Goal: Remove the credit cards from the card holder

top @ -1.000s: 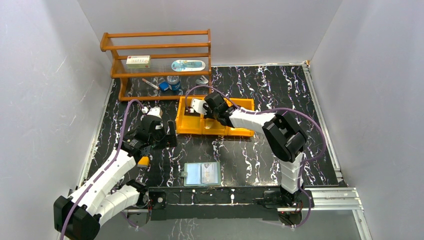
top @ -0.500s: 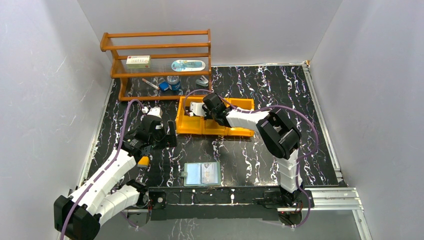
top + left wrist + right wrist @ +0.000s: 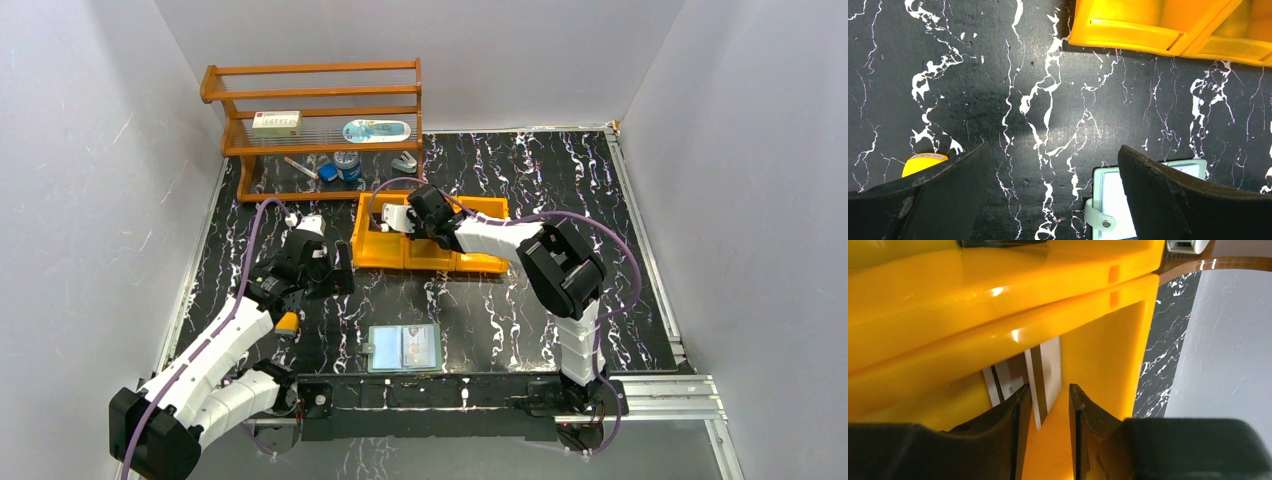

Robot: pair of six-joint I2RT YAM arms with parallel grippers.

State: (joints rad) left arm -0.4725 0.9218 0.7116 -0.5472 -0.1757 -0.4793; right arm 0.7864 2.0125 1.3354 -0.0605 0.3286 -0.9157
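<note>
The card holder (image 3: 402, 348) lies open and flat near the table's front edge. In the left wrist view its pale left panel (image 3: 1113, 200) and snap strap (image 3: 1100, 217) show. My left gripper (image 3: 318, 268) hangs wide open above the bare table to its left (image 3: 1052, 147), holding nothing. My right gripper (image 3: 395, 218) is down in the middle compartment of the orange tray (image 3: 480, 262). Its jaws (image 3: 1047, 395) stand apart. A pale credit card (image 3: 1045, 375) with a dark stripe rests loose between them on the tray floor. Another credit card (image 3: 1003, 382) lies beside it.
A wooden rack (image 3: 315, 95) at the back left carries a white box (image 3: 276, 122) and an oval packet (image 3: 376, 131), with small items beneath. A yellow object (image 3: 287, 322) sits by my left arm. The tray's near wall (image 3: 1128, 35) shows in the left wrist view.
My right gripper has gone from shut to open inside the tray's middle compartment, letting go of the card, and shifted slightly left. The left arm has not moved.
</note>
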